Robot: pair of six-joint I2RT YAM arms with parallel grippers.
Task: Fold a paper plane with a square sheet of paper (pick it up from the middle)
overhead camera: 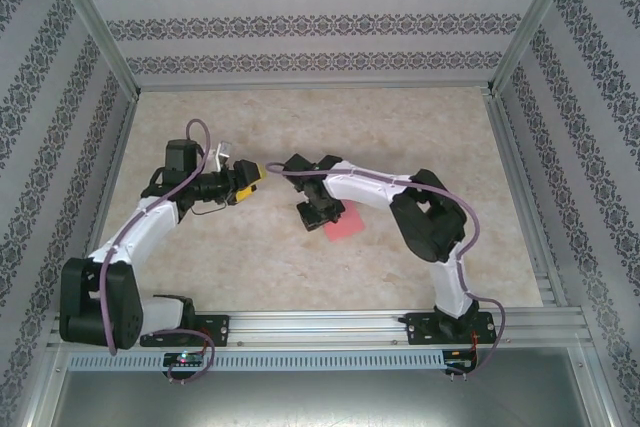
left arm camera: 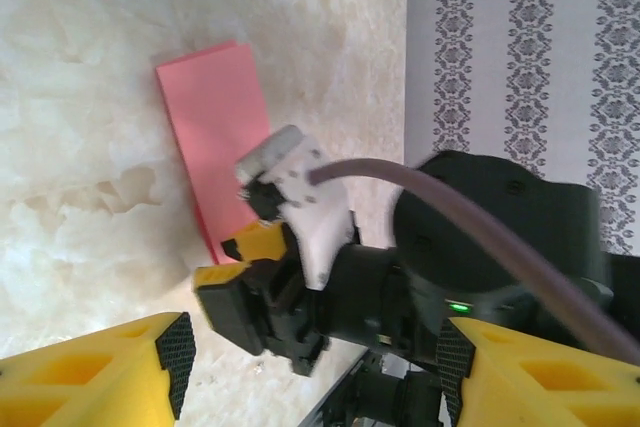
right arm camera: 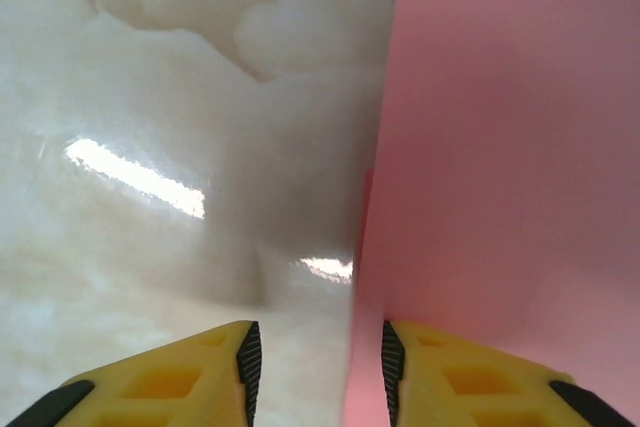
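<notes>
Salmon-pink rectangular paper sheet (overhead camera: pixel 345 225) lies flat on the marbled bench (overhead camera: pixel 300 127); right gripper (right arm camera: pixel 317 347) parted over its edge, left gripper (left arm camera: pixel 315 345) spread nearby.

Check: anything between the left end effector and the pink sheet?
Yes. The right end effector hangs over the end of the square sheet of paper nearest the left arm, directly between the sheet and the open left end effector. The sheet's other end lies uncovered.
</notes>
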